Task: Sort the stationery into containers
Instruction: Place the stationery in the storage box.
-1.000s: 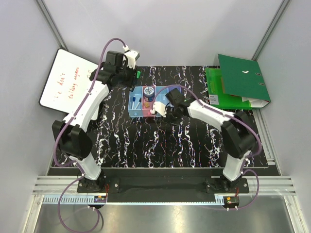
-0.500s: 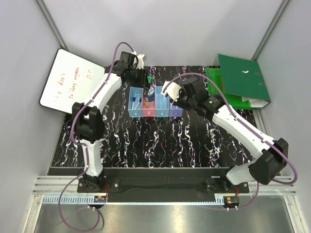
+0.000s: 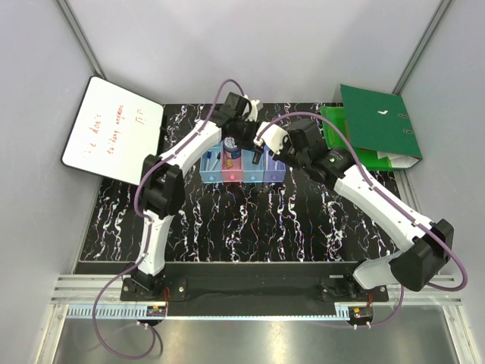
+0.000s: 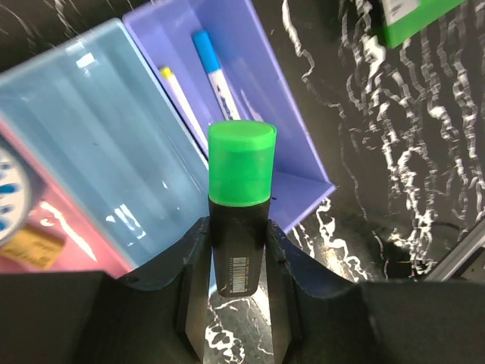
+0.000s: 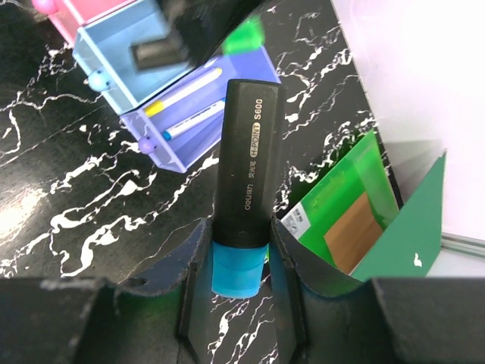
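The left jaws are clamped on a green-capped marker [image 4: 241,163], its cap pointing away from the wrist. It is held above the containers [image 3: 242,173]. Seen from that wrist, the cap shows against the near end of the purple bin [image 4: 254,68], close to the wall shared with the light blue bin [image 4: 98,136]. Beyond the jaws, inside the purple bin, a white marker [image 4: 216,68] with a blue cap and a thinner yellow-capped marker [image 4: 180,97] lie side by side. Left of the jaws is a corner of the pink bin [image 4: 72,254]; in the top view a blue roll [image 3: 232,143] sits at its far end.

The right jaws are clamped on a black marker [image 5: 246,152] — its blue cap sits between the fingers, toward the wrist, and the body points away. Beyond these jaws and to their left lies the purple bin; to their right, the green binder [image 5: 364,220] on the table [image 5: 76,197].

From above, the two pairs of jaws are close together over the far side of the row. The whiteboard [image 3: 114,125] is well off to the left.
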You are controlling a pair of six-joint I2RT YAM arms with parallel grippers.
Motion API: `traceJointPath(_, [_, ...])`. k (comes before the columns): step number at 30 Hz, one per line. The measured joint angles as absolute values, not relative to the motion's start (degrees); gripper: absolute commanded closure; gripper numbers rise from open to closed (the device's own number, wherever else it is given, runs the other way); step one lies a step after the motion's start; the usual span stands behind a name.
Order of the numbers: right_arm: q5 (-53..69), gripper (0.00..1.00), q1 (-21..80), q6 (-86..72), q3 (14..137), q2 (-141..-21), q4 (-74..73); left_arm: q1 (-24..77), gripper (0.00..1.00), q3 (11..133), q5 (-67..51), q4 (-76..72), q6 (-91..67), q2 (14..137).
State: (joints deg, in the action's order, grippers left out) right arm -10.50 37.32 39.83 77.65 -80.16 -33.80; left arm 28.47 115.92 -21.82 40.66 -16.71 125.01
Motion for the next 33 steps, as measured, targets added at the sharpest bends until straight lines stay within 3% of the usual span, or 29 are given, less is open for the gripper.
traceJointPath(11, [-11.1, 0.99, 37.3, 39.9, 79.7, -78.6, -32.7, 28.8, 1.0, 115.9, -16.8, 40.8, -17.6, 129.8])
traceJointPath(13, [-11.1, 0.99, 37.3, 39.7, 79.7, -78.3, -32.7, 28.7, 0.96, 115.9, -16.2, 40.7, -17.7, 129.9])
traceJointPath(14, [-11.0, 0.99, 37.3, 39.6, 79.7, -78.1, -32.7, 28.6, 0.88, 115.9, -15.9, 40.6, -17.7, 130.0])
traceJointPath(18, [-11.1, 0.99, 37.3, 39.4, 79.7, -77.6, -32.7, 28.6, 0.81, 116.4, -15.3, 40.4, -17.6, 130.8])
traceJointPath(27, [-11.0, 0.99, 37.3, 38.9, 79.8, -77.2, -32.6, 28.7, 0.77, 117.3, -14.7, 40.0, -17.6, 133.5])
traceJointPath(31, [-11.0, 0.99, 37.3, 38.7, 79.8, -77.2, -32.6, 28.7, 0.56, 117.6, -14.6, 40.0, -17.6, 133.7])
traceJointPath(33, [-11.0, 0.99, 37.3, 38.7, 79.8, -77.2, -32.6, 28.7, 0.51, 118.0, -14.6, 40.0, -17.5, 133.8])
